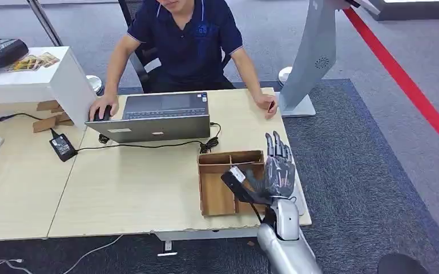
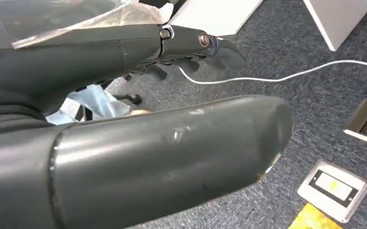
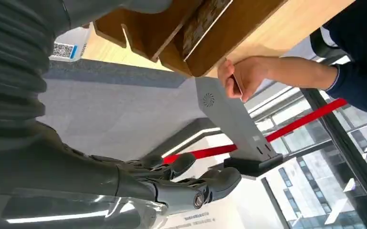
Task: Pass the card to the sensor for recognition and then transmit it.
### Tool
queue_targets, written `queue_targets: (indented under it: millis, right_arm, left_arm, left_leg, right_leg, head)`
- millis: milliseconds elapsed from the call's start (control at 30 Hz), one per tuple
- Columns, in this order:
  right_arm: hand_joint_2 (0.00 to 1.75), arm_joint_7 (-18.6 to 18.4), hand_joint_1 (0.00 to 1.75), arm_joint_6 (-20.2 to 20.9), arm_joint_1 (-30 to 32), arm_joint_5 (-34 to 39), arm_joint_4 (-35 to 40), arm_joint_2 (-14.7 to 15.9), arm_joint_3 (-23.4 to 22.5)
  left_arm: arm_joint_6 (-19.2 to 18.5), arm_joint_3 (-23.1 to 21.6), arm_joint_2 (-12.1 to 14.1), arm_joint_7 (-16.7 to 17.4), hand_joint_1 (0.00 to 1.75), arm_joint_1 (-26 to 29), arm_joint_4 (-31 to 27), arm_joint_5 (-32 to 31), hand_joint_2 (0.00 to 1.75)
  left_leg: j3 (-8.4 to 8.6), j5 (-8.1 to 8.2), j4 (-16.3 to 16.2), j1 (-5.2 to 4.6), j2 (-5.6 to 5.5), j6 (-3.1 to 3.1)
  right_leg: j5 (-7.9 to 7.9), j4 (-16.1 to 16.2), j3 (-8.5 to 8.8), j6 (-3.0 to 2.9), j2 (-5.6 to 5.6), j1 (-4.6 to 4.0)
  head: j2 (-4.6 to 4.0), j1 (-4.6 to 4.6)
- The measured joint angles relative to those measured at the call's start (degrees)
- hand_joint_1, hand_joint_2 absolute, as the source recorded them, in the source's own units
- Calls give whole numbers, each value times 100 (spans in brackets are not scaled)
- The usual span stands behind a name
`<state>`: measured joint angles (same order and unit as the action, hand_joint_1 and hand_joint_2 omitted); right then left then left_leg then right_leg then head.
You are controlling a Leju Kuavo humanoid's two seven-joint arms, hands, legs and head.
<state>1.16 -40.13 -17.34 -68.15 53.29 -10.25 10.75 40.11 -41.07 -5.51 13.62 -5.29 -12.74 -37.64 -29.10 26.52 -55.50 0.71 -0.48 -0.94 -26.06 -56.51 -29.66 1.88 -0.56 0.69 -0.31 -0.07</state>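
Card [image 1: 237, 173] sits pinched in the seated person's hand; the right hand [image 1: 274, 171] is open and empty, above the wooden tray [image 1: 217, 197] at the table's [image 1: 125, 188] right edge. Left hand [image 2: 191, 40], near the floor, looks empty with fingers curled.

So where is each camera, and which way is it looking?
Head view: high on the robot, looking forward and down at the table, laptop, wooden tray and a seated person; the right hand reaches over the tray.
Left wrist view: behind the left hand, facing carpet and a white cable.
Right wrist view: behind the right hand, turned, facing the tray and grey stand.
Head and right wrist views share the tray, the stand and the person's hand.
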Motion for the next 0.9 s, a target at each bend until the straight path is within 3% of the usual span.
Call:
queue_targets:
  millis: [900]
  right_arm:
    - [175,133,0,0,-29,-61,0,-76,-50]
  left_arm:
    - [0,0,0,-46,0,-1,2,48,0]
  left_leg:
    - [1,0,0,0,0,0]
  right_leg:
    - [0,0,1,0,0,0]
  head:
    - [0,2]
